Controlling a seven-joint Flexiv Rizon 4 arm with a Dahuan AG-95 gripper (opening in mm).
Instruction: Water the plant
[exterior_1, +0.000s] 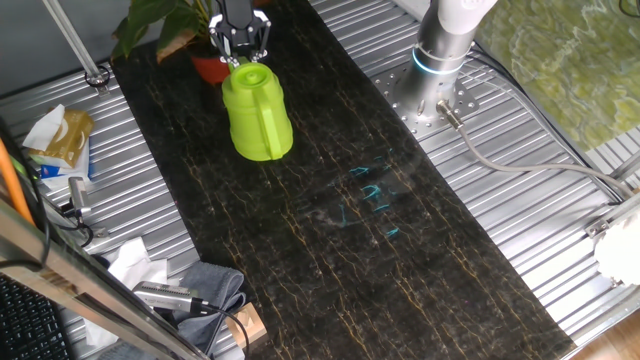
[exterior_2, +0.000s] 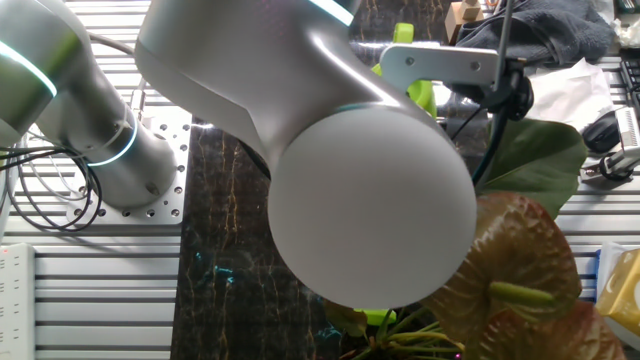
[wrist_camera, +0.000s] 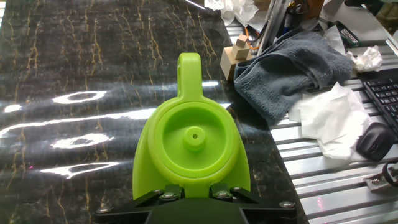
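Hand view, nearest first: gripper (wrist_camera: 191, 198) at the bottom edge, jaws pinching the rear of the green can (wrist_camera: 191, 146). Can is seen end-on, round recessed face with a small centre hole, handle (wrist_camera: 189, 73) pointing away from the camera. Under it, the dark marbled mat (wrist_camera: 81, 74) on the bench, glare streaks on the left. Past the can on the right: a wood block (wrist_camera: 236, 53), a grey towel (wrist_camera: 292, 65), white tissue (wrist_camera: 329, 118), then a mouse (wrist_camera: 375, 140) and keyboard (wrist_camera: 384, 87) at the edge.

One fixed view: can (exterior_1: 256, 112) hangs over the far end of the mat (exterior_1: 330, 200), its round face up, gripper (exterior_1: 243, 45) on its far end. Plant (exterior_1: 165, 25) sits just beyond and left of the gripper, orange-red pot (exterior_1: 208, 68) partly hidden behind the can's far end. Can't tell whether can and pot touch. Arm base (exterior_1: 440, 55) is bolted to the ribbed metal bench (exterior_1: 520, 200) right of the mat. Teal marks (exterior_1: 375, 190) mid-mat. Near corner: towel (exterior_1: 205, 290) and clutter.

Other fixed view: the arm's elbow joint (exterior_2: 370, 210) blocks most of the frame. Brownish leaves (exterior_2: 520, 270) and a green leaf (exterior_2: 540, 150) of the plant show at lower right; a sliver of the can (exterior_2: 405, 35) shows above the arm. Pot not visible here.
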